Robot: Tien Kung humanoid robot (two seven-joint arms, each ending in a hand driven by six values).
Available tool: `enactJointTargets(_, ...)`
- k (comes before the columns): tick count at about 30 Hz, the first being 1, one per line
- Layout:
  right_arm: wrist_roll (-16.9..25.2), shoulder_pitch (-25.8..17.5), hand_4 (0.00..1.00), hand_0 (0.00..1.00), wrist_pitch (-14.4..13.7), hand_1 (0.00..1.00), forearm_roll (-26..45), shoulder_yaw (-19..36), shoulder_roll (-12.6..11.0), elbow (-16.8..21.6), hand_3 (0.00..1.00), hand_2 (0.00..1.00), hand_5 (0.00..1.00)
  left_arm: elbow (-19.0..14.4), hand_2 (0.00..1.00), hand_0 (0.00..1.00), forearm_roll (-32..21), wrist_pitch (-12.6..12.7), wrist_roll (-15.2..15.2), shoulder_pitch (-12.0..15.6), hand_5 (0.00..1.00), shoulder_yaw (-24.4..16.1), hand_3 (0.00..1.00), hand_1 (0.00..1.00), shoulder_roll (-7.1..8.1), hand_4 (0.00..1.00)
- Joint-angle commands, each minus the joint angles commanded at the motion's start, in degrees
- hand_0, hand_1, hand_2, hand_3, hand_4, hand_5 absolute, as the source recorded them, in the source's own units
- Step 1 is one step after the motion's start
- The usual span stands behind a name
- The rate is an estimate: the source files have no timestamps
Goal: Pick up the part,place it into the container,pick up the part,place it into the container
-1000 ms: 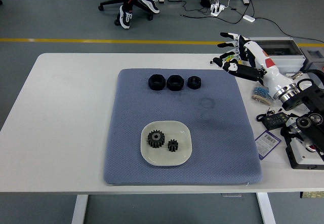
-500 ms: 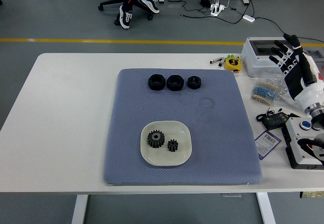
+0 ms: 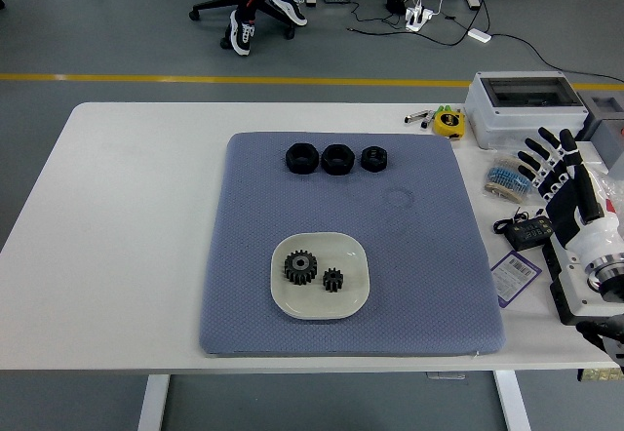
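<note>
One hand [image 3: 565, 182], the right, hangs at the desk's [image 3: 117, 216] right edge with fingers spread and empty, well apart from the blue mat [image 3: 419, 275]. Near the mat's middle, the white dish [image 3: 353, 255] holds a larger gear [image 3: 301, 267] and a smaller gear [image 3: 333, 280]. Both placements look done. Three black nuts [image 3: 335, 158] sit along the mat's far side.

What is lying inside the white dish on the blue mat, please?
Inside the white dish lie two black gears: a larger gear on the left and a smaller gear to its right, apart. The dish surface directly under each gear is covered.
</note>
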Motion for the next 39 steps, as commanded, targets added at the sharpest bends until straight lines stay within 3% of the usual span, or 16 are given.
enactJointTargets(26, -1.58, -1.61, 0.998, 0.928, -1.59, 0.85, 0.74, 0.13, 0.38, 0.26, 0.885, 0.881, 0.908, 0.0, 0.686, 0.691, 3.93, -0.32, 0.77, 0.99, 0.582, -2.73, 0.565, 0.657, 0.14, 0.647)
enactJointTargets(39, -1.82, -1.47, 0.998, 0.91, -1.86, 0.838, 0.79, 1.04, 0.62, 0.25, 0.894, 0.878, 0.907, 0.0, 0.684, 0.692, 3.32, -0.38, 0.6, 0.39, 0.584, -2.41, 0.565, 0.655, 0.21, 0.647)
